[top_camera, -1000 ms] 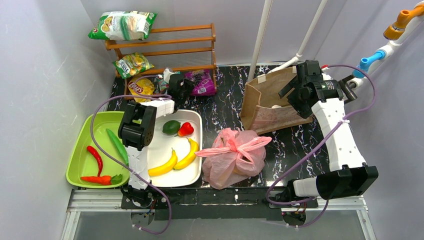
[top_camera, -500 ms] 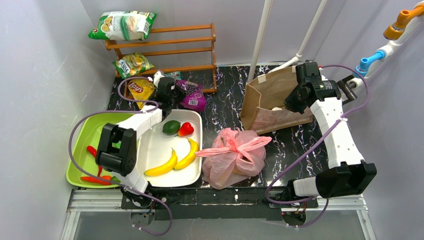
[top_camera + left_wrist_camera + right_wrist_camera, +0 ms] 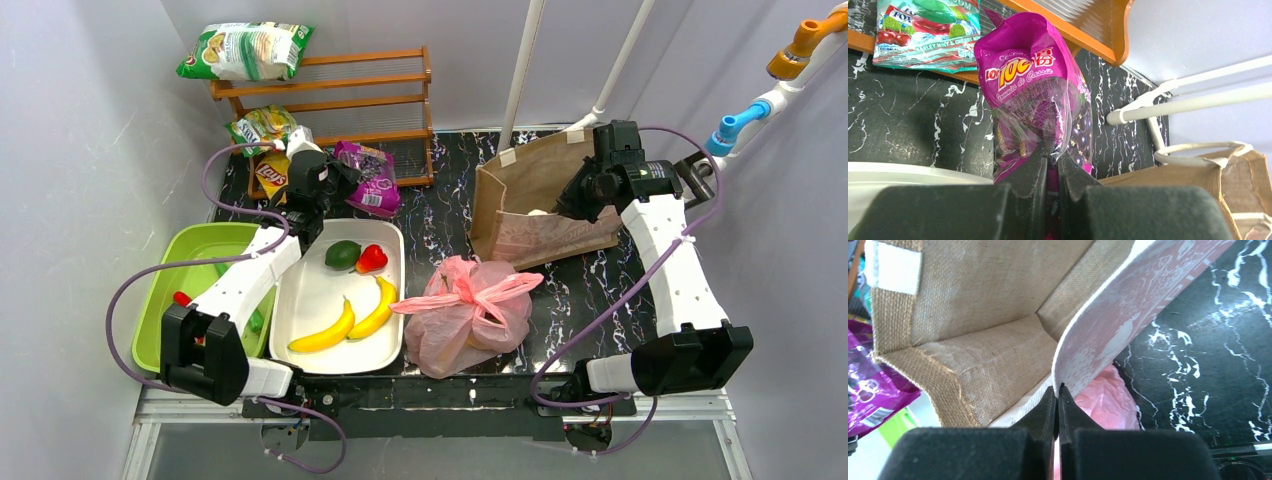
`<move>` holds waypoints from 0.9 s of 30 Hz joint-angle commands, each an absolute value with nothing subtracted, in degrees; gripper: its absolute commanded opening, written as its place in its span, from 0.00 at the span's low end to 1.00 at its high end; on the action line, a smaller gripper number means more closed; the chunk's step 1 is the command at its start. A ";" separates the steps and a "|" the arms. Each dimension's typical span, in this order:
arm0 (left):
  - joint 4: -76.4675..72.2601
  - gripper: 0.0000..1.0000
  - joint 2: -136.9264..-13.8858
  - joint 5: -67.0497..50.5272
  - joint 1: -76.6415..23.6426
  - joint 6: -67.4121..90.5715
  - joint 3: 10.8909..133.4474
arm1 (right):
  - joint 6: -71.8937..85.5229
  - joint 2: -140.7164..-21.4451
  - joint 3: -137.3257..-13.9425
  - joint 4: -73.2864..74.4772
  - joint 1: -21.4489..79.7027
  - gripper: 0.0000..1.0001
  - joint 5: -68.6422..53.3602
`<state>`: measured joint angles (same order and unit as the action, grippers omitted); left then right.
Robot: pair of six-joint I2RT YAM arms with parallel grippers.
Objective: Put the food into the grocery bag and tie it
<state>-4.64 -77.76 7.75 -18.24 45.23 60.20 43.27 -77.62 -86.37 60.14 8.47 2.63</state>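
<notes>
The pink grocery bag sits at the table's front centre, its handles knotted at the top; it also shows pink behind my right fingers. Two yellow bananas lie loose in the white tray. My left gripper is shut on a purple snack packet, held up in front of the wooden rack. My right gripper is shut on the printed front rim of the brown bag.
A green avocado and a red pepper share the white tray. A green tray with chillies lies left of it. The wooden rack at the back carries crisp bags. White poles rise behind the brown bag.
My right gripper shut on the brown bag's rim and the bag shifted left. My left arm swung its elbow out to the left, carrying the purple packet away from the rack's foot.
</notes>
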 commanded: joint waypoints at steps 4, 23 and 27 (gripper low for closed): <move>-8.07 0.00 -71.87 2.31 -18.46 38.72 64.46 | 42.69 -75.18 -86.79 54.62 9.91 0.01 -6.70; -16.26 0.00 -78.92 -20.75 -23.46 28.85 79.45 | 38.31 -61.88 -70.99 47.05 15.25 0.01 -14.15; -15.49 0.00 -82.98 -25.90 -26.75 26.67 86.17 | 35.36 -58.60 -67.23 46.96 15.19 0.01 -13.85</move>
<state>-8.75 -81.41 -17.23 -23.66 29.36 78.39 39.38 -62.15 -69.80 50.19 15.03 -11.64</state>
